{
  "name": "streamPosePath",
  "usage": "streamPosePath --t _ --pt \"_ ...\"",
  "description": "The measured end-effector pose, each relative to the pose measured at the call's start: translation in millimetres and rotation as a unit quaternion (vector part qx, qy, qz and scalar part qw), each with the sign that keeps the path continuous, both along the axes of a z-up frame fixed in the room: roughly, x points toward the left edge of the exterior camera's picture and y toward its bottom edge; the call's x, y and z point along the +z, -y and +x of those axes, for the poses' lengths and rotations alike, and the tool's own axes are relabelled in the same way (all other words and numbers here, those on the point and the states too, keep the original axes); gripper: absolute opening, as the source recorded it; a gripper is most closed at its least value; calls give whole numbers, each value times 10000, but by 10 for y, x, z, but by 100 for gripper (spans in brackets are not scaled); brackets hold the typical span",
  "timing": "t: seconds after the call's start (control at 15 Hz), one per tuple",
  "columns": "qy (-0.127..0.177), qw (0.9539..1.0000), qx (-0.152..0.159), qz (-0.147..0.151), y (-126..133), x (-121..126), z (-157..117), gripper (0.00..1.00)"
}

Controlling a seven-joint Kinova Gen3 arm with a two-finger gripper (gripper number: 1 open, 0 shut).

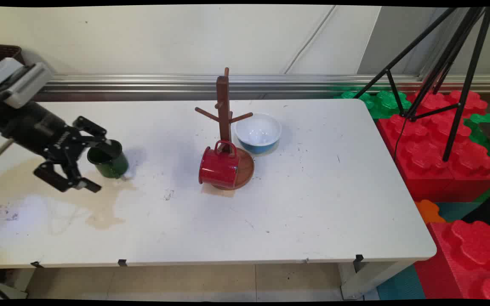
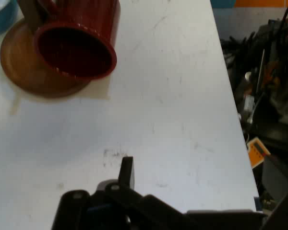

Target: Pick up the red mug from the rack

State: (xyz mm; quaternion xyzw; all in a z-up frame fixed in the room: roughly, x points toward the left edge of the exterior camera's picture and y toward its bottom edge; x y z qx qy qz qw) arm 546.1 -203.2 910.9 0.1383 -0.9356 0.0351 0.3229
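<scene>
We find the arm [image 1: 28, 125] low over the left part of the tabletop [image 1: 313, 204], with its jaws spread wide. One finger lies on the far side and the other on the near side. A green cup [image 1: 111, 163] stands just at their tips. In the main view the far finger crosses the cup's rim, but we cannot tell whether it touches the cup. The near finger is apart from it, so nothing is pinched. The hand view shows a single finger [image 2: 126, 171] over bare tabletop and no green cup. A brownish stain [image 1: 100, 208] spreads on the tabletop near and left of the cup. Well apart to the right, at the middle of the tabletop, stands a wooden mug tree [image 1: 223, 106]. A red mug [image 1: 219, 168] hangs on the tree above its round base [image 1: 246, 170], handle up and mouth turned left toward the arm. Just beyond the base, on the far right side, sits a blue bowl [image 1: 257, 134], white inside and apparently empty. Off the tabletop's right end we note red and green blocks [image 1: 432, 153] and a black tripod [image 1: 453, 63].
</scene>
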Motion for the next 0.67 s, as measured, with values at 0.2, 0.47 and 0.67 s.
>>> streamPosePath --t 0.2,0.47,0.67 --pt "-187 9998 81 -3 96 -96 -117 100" --pt "-406 9990 176 -2 201 -242 -213 100" --pt "-622 9977 266 -56 292 -368 -267 100"
